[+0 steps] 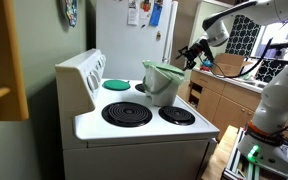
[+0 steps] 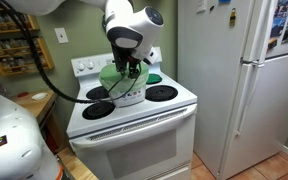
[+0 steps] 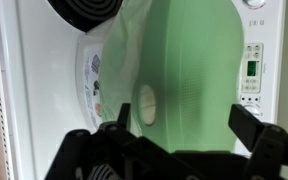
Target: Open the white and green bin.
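Note:
The white and green bin (image 1: 163, 88) stands in the middle of the white stove top, whitish body under a pale green lid. It also shows in an exterior view (image 2: 125, 90) and in the wrist view (image 3: 189, 60), where the lid fills the middle and has a round pale spot on it. The lid looks down on the body. My gripper (image 1: 191, 54) hovers close to the bin's top (image 2: 130, 68). In the wrist view its two dark fingers (image 3: 180, 124) are spread wide, one on either side of the lid, holding nothing.
A flat dark-green round disc (image 1: 117, 84) lies on a back burner. Black coil burners (image 1: 127, 113) (image 1: 177, 116) sit at the front. The stove's raised control panel (image 1: 81, 78) is behind, a white fridge (image 2: 246, 80) beside it, and wooden drawers (image 1: 212, 98) nearby.

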Robot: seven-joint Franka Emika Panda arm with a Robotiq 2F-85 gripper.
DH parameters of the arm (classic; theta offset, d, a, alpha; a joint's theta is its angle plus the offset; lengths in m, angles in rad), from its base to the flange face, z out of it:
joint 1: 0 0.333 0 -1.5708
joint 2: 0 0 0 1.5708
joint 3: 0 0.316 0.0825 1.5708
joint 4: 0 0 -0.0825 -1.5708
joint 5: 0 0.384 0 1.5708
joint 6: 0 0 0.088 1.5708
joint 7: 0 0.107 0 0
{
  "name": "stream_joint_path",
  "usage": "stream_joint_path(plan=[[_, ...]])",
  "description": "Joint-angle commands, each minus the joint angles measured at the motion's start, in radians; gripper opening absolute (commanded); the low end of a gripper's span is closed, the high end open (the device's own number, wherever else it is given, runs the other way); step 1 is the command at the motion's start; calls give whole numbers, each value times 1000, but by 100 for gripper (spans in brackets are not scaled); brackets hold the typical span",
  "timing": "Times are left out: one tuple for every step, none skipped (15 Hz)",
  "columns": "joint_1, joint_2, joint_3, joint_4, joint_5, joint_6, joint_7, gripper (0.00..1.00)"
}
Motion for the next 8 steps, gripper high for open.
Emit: stream_joint_path(plan=[[14,19,-36,-30,52,-45,-105,100],[13,24,-40,-34,65,-53,-133,100],[12,25,-44,-40,87,-57,-165,100],[12,26,-48,-47,115,-60,-199,100],[10,29,-51,-54,139,-65,-223,100],[8,32,-52,-61,157,-68,-239,100],[6,37,-51,-68,173,-67,-257,100],[6,42,-52,-71,186,-72,-267,100]])
